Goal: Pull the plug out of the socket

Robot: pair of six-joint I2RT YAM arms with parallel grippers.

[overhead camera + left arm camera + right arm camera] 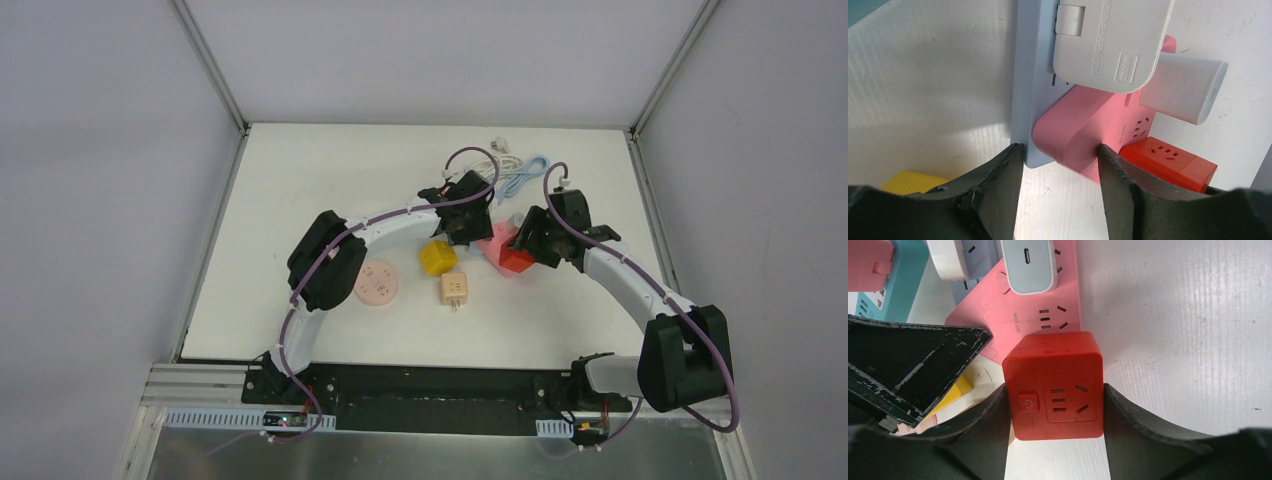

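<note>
A: Right side, fingers?
B: Right fingers (1130, 412) pressed on both flanks of the red cube plug (1053, 385), so the right gripper (1055, 392) is grasping it.
A: Where's the cube?
B: Butted against the socket face of the pink socket strip (1068, 305).
A: Left?
B: Left fingers (1115, 180) of the left gripper (1060, 150) are clenched across the pink strip's other end. One pad touches the pink side, the other the grey-blue strip (1030, 75) alongside.
A: Further out?
B: White folding extension (1108, 35) on top, white charger (1183, 87) plugged into the pink strip, yellow block (438, 257) near.
</note>
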